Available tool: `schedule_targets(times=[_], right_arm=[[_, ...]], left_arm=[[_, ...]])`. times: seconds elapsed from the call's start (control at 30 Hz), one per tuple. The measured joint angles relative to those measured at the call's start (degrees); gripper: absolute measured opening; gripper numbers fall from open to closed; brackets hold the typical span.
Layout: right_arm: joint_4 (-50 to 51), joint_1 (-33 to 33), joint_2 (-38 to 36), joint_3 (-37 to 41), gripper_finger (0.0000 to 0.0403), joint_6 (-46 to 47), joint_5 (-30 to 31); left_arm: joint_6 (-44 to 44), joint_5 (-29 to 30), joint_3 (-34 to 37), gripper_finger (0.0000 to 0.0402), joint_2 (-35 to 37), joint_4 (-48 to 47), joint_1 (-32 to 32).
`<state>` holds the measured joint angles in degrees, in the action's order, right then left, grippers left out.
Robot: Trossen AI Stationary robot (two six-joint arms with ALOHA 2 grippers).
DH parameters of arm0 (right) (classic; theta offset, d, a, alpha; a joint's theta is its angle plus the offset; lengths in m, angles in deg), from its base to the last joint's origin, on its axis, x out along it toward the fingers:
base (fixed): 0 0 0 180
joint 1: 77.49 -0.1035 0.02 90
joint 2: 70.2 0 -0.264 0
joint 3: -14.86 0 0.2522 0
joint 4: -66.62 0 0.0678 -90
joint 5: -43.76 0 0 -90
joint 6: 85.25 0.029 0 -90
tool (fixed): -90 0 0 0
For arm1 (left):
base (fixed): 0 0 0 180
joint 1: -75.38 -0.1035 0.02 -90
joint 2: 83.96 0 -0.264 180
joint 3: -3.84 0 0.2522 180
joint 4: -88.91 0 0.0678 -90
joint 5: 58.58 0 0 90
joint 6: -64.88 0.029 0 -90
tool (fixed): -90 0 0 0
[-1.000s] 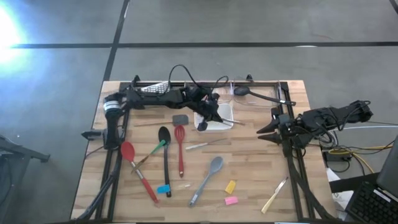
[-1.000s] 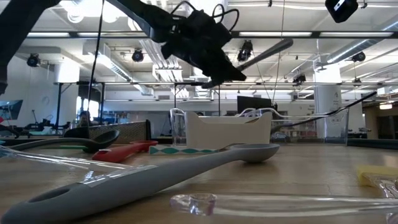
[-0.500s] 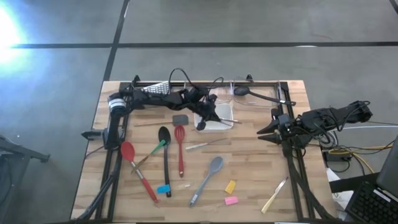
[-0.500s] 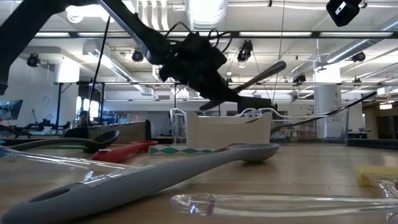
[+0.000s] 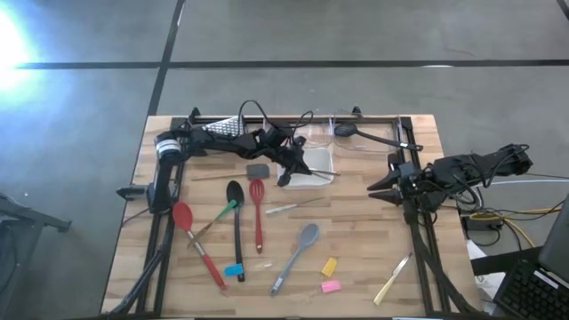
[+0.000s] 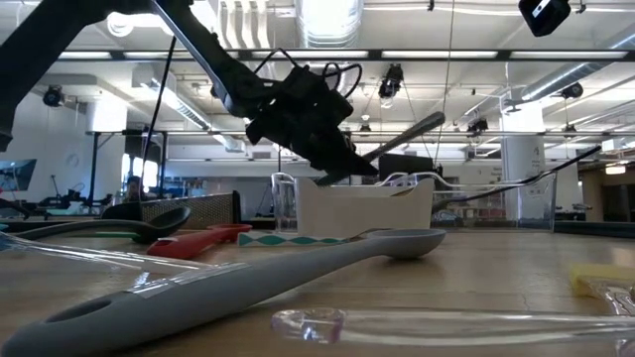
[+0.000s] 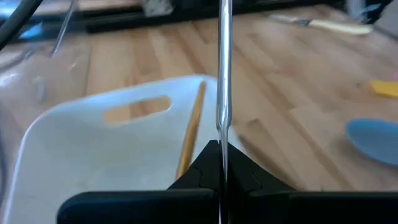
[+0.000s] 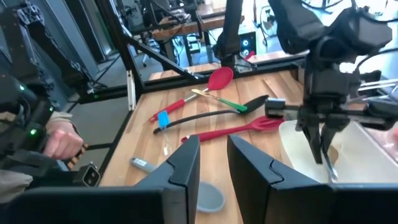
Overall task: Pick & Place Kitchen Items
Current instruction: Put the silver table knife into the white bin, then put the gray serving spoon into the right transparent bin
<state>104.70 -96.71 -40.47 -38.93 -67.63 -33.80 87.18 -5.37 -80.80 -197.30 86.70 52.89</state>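
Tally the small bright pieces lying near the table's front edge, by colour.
Blue: 1, the blue piece
Yellow: 1, the yellow piece
Pink: 1, the pink piece
Total: 3

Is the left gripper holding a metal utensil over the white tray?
Yes, the left gripper is shut on a thin metal utensil and hangs above the white tray.

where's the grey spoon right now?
In the high view the grey spoon lies flat on the table, front-centre, bowl toward the white tray. The red spatula is on its left, the small yellow piece just to its right.
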Motion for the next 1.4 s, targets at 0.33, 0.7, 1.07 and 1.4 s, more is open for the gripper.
schedule_targets(times=[0.33,0.7,1.07,1.4], right_arm=[[-0.7,0.0,0.0,0.0,0.0086,-0.7,1.3],[-1.1,0.0,0.0,0.0,0.007,-1.6,1.3],[-1.1,0.0,0.0,0.0,0.0084,-1.7,1.2],[-1.0,0.0,0.0,0.0,0.0077,-1.6,1.2]], left_arm=[[-0.9,0.9,-0.1,0.0001,-2.3,0.7,0.0],[-0.4,3.3,-0.1,0.0001,-2.4,0.7,-0.1],[2.7,7.4,-0.1,0.004,-2.5,2.4,0.0],[2.2,7.5,-0.1,0.006,-2.0,3.4,0.0]])
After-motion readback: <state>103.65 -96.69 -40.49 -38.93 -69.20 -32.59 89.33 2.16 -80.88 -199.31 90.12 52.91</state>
